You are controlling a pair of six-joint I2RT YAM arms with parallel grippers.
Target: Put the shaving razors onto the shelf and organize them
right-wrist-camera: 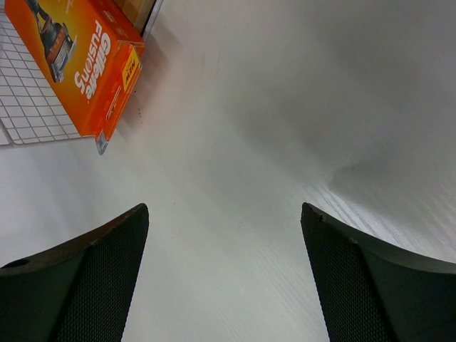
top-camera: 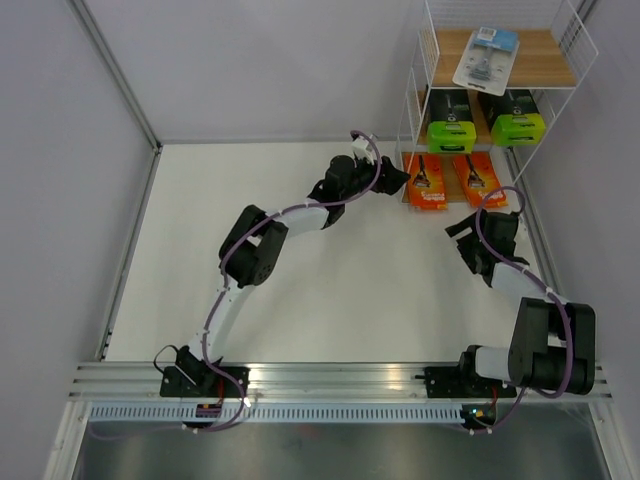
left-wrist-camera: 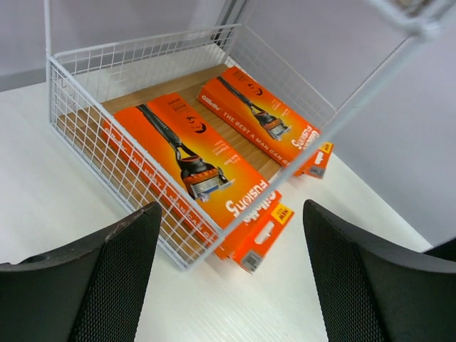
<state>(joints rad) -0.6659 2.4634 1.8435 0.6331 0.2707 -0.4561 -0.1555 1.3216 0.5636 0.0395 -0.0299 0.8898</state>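
Gillette Fusion5, on orange pack (left-wrist-camera: 206,178) (upside down)

Shelf (left-wrist-camera: 107,135): thin white-coated wire, smooth; boards (left-wrist-camera: 171,84) light brown wood, matt.
Orange packs (left-wrist-camera: 192,160): printed card, slightly glossy.
Blister pack (top-camera: 486,58): clear shiny plastic.
Table (right-wrist-camera: 249,178): white, matt, faint grain.
Pads (left-wrist-camera: 114,285) of left gripper (left-wrist-camera: 231,206): black, finely dimpled, edge scuffed grey.

Reaches far forward and to the right with the left arm (top-camera: 250,250), elbow bent midway, forearm angled onward. Holds the left gripper (top-camera: 392,178) roughly level, black mesh-faced fingers (left-wrist-camera: 121,271) spread wide, gripping nothing. Folds the right arm (top-camera: 540,340) back on itself near its base, forearm slanting forward and leftward. Points the right gripper (top-camera: 465,228) downward, fingers spread wide, likewise empty.
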